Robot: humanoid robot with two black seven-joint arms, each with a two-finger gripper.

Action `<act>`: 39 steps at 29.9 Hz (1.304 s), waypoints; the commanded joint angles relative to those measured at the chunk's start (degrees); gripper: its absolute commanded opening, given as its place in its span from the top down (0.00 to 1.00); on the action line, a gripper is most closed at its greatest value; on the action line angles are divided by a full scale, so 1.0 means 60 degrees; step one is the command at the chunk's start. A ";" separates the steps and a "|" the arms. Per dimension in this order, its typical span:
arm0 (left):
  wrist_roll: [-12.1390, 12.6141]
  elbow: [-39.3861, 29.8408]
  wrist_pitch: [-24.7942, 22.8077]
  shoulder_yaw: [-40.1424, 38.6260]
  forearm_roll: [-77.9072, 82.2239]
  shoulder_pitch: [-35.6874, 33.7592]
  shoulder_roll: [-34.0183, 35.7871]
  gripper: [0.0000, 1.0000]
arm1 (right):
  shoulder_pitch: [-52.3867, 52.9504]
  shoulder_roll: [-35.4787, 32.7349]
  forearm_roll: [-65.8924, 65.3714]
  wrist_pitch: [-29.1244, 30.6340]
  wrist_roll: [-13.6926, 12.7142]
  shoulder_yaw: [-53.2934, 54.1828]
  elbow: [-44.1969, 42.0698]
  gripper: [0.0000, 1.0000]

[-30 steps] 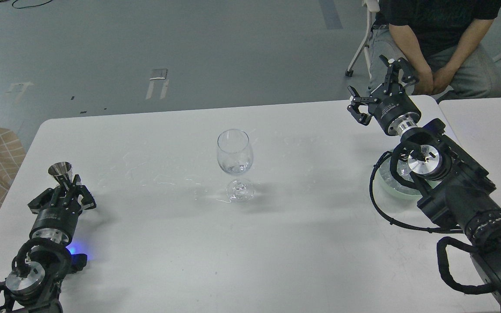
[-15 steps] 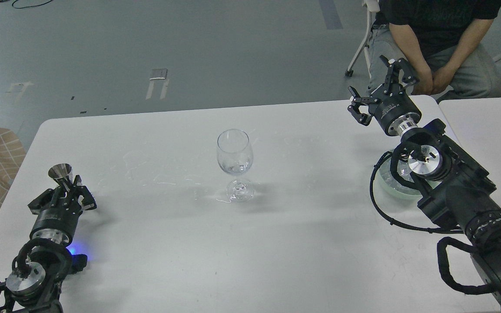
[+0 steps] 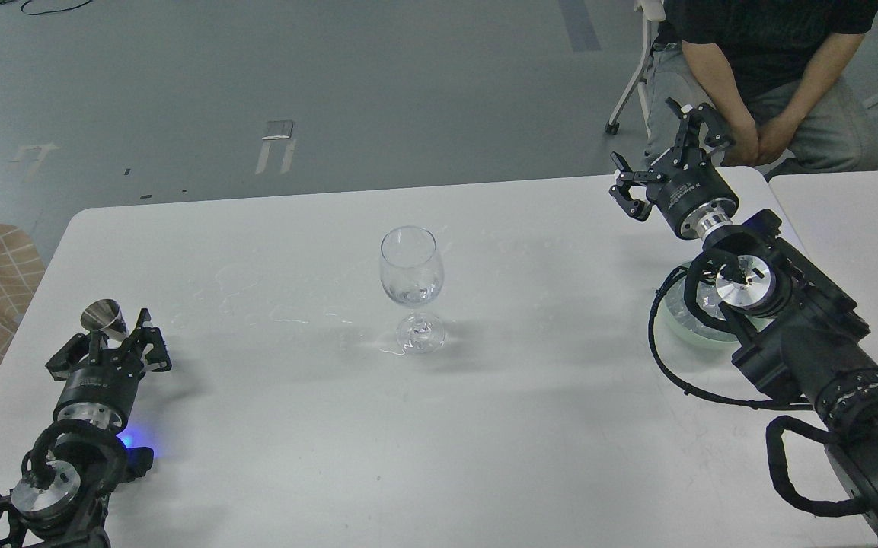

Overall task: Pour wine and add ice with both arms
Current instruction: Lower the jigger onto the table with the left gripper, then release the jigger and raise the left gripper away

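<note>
Clear glass marks the target: a wine glass [image 3: 410,285] stands upright at the centre of the white tabletop [image 3: 530,426], well apart from both arms. Its bowl appears to hold a little clear content at the bottom; whether that is ice cannot be told. Wet streaks lie on the tabletop to the left of the glass.

Left gripper [image 3: 120,329]: low at the tabletop's left edge, fingers apart. A small metal jigger [image 3: 102,316] sits just beside the fingertips and appears tilted; contact cannot be confirmed.

Right gripper [image 3: 663,164]: raised near the far right corner, fingers spread wide, holding nothing. A pale glass dish [image 3: 684,323], presumably the ice supply, lies beneath the right forearm and is mostly hidden; individual cubes cannot be distinguished.

Hazards, as judged:
- Jigger: a tilted cup beside open fingers may tip or roll if nudged, spilling any contents.
- Dish: the forearm and its cable loop overhang it; a sweeping move could drag or strike it.
- Wine glass: tall on a narrow foot over a wet surface, so a side contact could slide or topple it.
- Ice: smooth rounded cubes are likely to slip from a two-finger grip.
</note>
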 commanded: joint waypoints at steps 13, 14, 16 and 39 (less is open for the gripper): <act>0.0114 -0.0528 0.0038 -0.0040 -0.0012 0.0625 0.0126 0.27 | 0.0014 -0.0015 0.0007 0.0000 0.0000 0.0001 0.0015 0.00; 0.0114 -0.0558 0.0038 -0.0054 -0.0012 0.0655 0.0126 0.26 | 0.0014 -0.0015 0.0007 0.0000 0.0000 0.0001 0.0015 0.00; 0.0128 -0.0631 0.0038 -0.0083 -0.0012 0.0772 0.0140 0.26 | 0.0014 -0.0015 0.0007 0.0000 0.0000 0.0016 0.0015 0.00; 0.0377 -0.2286 0.0023 -0.0743 -0.0144 0.2749 0.0697 0.24 | -0.0001 0.0000 0.0007 0.0000 0.0000 0.0016 0.0015 0.00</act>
